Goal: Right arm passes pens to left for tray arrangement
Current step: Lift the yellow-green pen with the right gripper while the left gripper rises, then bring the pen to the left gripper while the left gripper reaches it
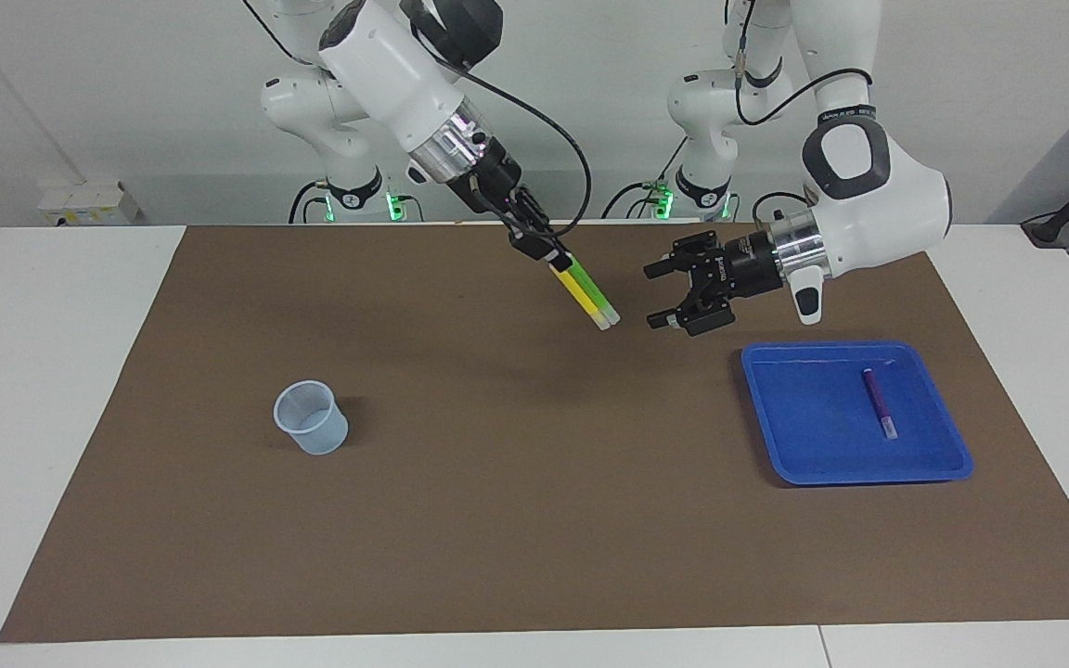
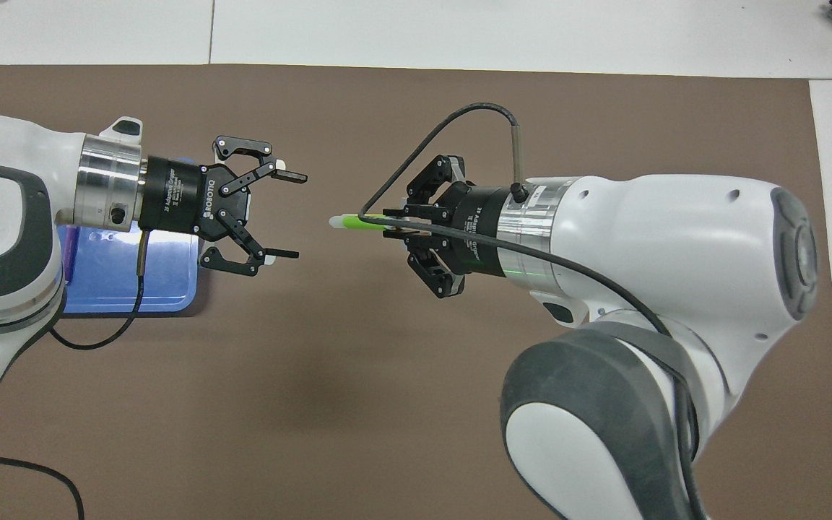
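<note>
My right gripper (image 1: 548,255) is shut on the yellow pen (image 1: 579,295) and the green pen (image 1: 593,290) together, held up over the middle of the mat with their white tips pointing toward my left gripper. In the overhead view the right gripper (image 2: 394,224) shows the green pen (image 2: 362,222) sticking out. My left gripper (image 1: 652,296) is open and empty, just short of the pen tips, not touching them; it also shows in the overhead view (image 2: 297,215). The purple pen (image 1: 878,402) lies in the blue tray (image 1: 813,445), which is partly hidden under the left arm in the overhead view (image 2: 170,282).
A small translucent bluish cup (image 1: 312,417) stands on the brown mat (image 1: 497,520) toward the right arm's end, farther from the robots than the grippers. The mat covers most of the white table (image 1: 33,371).
</note>
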Controlling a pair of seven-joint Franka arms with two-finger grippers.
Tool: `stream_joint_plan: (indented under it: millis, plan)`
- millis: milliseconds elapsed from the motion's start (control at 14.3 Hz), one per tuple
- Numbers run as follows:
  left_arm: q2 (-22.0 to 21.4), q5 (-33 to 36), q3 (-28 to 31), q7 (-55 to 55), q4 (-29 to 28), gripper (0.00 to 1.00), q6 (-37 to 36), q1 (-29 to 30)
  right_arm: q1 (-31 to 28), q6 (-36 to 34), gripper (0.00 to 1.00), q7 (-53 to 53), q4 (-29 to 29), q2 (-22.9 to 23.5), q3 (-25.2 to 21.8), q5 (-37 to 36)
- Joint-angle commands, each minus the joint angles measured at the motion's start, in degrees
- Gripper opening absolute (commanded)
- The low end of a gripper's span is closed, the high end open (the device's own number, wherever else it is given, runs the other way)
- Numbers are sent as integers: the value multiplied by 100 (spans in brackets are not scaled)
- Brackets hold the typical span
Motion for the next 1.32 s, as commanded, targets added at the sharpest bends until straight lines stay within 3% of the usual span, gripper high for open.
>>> stream_joint_plan:
  millis: [0,209,697,976,1255]
  plan:
    - [-328,-270,60,-52,-279,97,230,-46,-15,68,0,174,140,113,12,143]
    - [-442,-340,68,-88,-306,97,256,-64,-15,104,0,271,140,113,12,134]
    - [-600,-700,68,-105,-587,97,1389,-670,240,490,0,640,175,139,12,81]
    - [-889,-701,68,-167,-823,97,1442,-643,371,569,0,649,175,148,12,55]
    - [-1101,-701,60,-176,-1236,91,2425,-968,398,640,0,649,175,157,12,37]
